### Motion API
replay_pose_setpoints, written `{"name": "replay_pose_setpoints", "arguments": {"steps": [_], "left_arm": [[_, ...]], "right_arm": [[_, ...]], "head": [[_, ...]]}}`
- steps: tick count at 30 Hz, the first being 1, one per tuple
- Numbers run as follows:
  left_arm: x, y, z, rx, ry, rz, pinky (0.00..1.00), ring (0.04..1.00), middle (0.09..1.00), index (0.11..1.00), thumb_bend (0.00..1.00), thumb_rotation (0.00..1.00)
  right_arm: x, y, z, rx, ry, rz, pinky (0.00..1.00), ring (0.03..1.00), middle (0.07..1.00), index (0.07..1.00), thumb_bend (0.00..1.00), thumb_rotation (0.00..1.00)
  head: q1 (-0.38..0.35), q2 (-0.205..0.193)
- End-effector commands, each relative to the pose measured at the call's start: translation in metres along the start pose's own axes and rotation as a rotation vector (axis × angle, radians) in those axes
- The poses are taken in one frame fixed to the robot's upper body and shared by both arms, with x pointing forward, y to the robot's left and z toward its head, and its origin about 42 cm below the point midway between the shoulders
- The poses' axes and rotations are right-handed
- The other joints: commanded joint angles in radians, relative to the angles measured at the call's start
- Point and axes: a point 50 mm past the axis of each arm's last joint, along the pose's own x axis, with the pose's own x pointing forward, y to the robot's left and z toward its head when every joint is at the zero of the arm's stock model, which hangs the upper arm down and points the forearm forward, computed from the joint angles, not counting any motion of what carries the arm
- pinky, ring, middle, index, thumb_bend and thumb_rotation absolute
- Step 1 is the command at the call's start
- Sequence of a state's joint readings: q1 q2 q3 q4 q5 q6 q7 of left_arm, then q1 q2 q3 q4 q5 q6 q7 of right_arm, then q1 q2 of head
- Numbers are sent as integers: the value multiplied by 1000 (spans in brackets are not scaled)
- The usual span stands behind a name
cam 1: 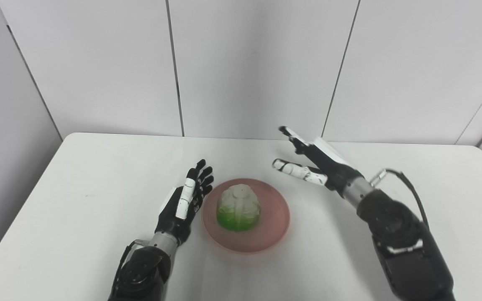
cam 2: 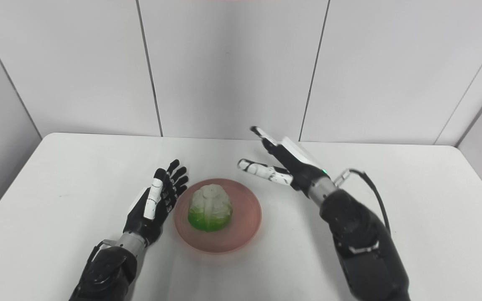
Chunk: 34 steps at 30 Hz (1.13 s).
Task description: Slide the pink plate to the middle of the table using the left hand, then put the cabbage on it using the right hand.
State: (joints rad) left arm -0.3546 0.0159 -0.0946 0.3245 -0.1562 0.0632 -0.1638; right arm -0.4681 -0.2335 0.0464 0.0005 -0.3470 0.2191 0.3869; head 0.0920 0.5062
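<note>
A pink plate lies near the middle of the white table. On it sits the cabbage, white on top and green at its base. My left hand rests just left of the plate's rim, open, fingers stretched forward and holding nothing. My right hand hovers to the right of and behind the plate, open, with fingers spread apart and nothing in them. It is clear of the cabbage.
The white table ends at a grey panelled wall behind. Bare tabletop stretches to the left and right of both arms. A cable loops off my right wrist.
</note>
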Motion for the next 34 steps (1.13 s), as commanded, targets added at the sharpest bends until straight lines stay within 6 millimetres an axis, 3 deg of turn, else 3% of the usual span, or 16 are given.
{"name": "replay_pose_setpoints", "arguments": {"steps": [1,5,9,14,19,28,31,34], "left_arm": [[-12,-8,-32,-20,133,0,1000,993,999,1000,826,1000],[-12,-8,-31,5,98,21,1000,998,1000,1000,825,1000],[-14,-10,-29,5,64,56,1000,1000,1000,1000,833,1000],[-14,-12,-26,-6,24,109,1000,1000,1000,1000,793,1000],[-15,-11,-26,118,21,128,978,993,1000,1000,794,1000],[-22,-10,-25,153,-7,149,984,1000,1000,1000,731,1000],[-25,-10,-24,155,-23,155,950,992,996,997,725,1000],[-30,-12,-22,154,-48,166,911,982,992,977,685,1000]], "right_arm": [[4,-4,3,130,-74,-113,968,1000,1000,1000,792,1000],[0,8,-17,308,-75,-199,998,1000,1000,1000,816,1000],[-3,16,-33,421,-87,-254,1000,1000,1000,1000,755,1000],[-9,27,-48,523,-106,-309,1000,1000,1000,1000,594,1000],[-19,42,-59,530,-70,-308,1000,1000,1000,1000,483,1000],[-30,60,-74,575,-33,-265,1000,1000,1000,1000,445,1000],[-31,64,-77,564,-25,-268,1000,1000,1000,1000,395,1000],[-31,68,-81,566,-15,-257,1000,1000,1000,1000,406,1000]], "head": [[1,1],[0,-4],[5,-11],[12,-19],[23,-27],[29,-27],[35,-26],[37,-25]]}}
